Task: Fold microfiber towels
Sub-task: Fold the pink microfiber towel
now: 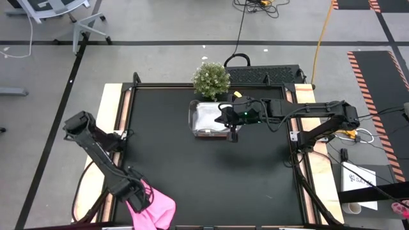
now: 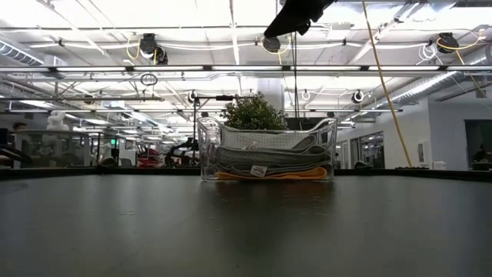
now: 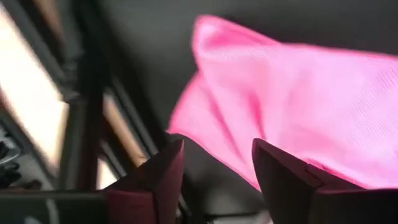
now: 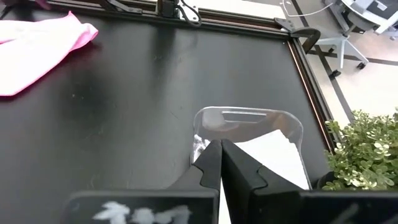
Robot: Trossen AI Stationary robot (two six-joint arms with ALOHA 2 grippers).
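Down at the desk's (image 1: 211, 179) near left corner, the left gripper (image 3: 214, 171) holds its fingers apart, with the pink towel (image 1: 156, 209) just past them, partly cut off. In the middle, the clear tub (image 2: 267, 150) holds folded grey and orange towels (image 2: 269, 163); only the low view shows that stack from the side. The right gripper (image 4: 221, 165) hangs above the tub, fingers pressed together. A small plant (image 1: 211, 78) stands behind. Labels are too small to read.
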